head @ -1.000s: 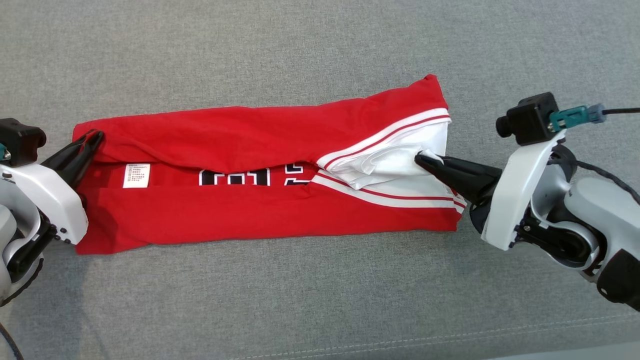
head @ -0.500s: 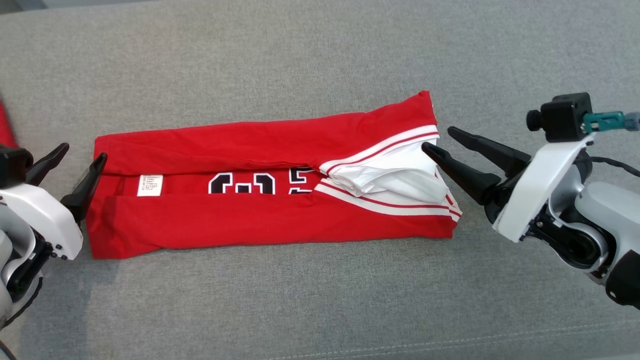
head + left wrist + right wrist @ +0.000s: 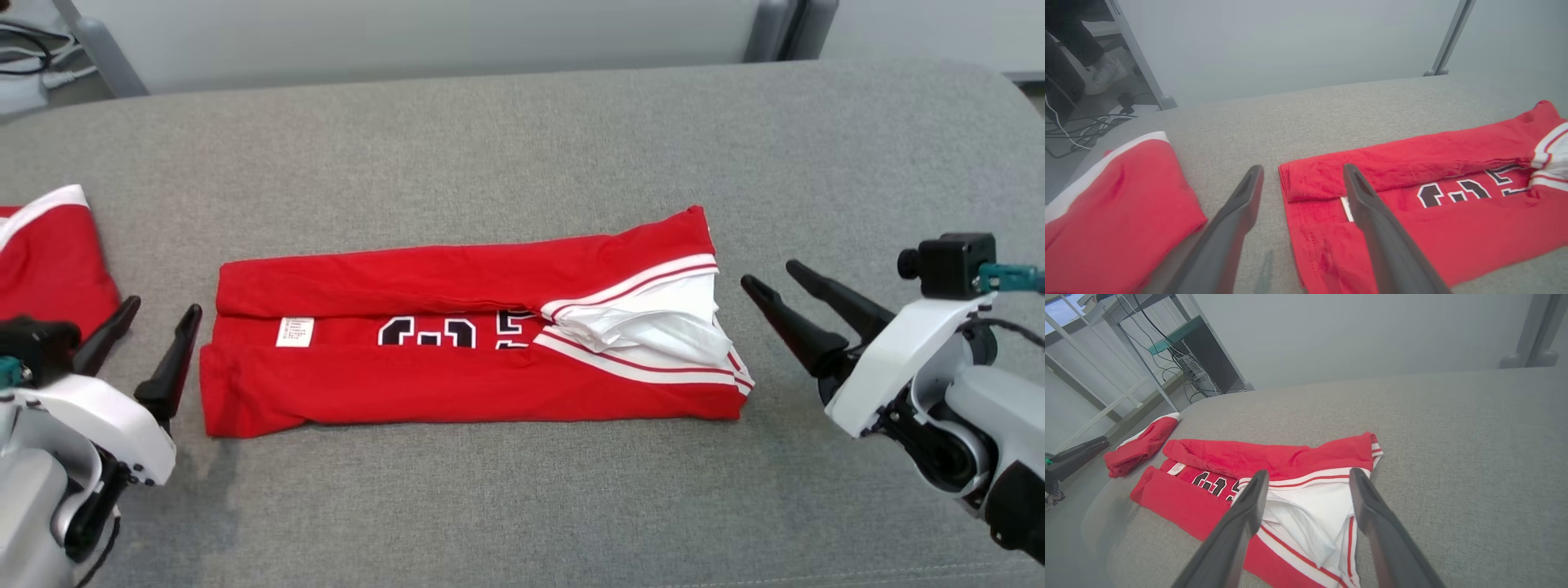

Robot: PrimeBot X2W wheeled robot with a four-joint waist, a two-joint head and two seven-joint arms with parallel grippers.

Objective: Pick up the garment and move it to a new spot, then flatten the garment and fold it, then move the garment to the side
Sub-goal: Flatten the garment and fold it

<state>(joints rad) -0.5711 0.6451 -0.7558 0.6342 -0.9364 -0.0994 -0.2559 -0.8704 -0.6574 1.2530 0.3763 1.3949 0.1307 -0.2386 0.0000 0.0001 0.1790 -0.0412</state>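
Garment [image 3: 457,384] lies folded on grey fabric surface [image 3: 522,147] before a pale wall [image 3: 408,33].

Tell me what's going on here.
A two-armed robot is folding a red jersey on a grey cushion. The jersey lies folded into a long strip, with white cloth bunched at its right end. The left claw and right claw stand open at either end, holding nothing. Another red garment lies off to the left.

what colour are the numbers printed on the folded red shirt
Black with white outlines, on the folded red jersey; clearest in the head view.
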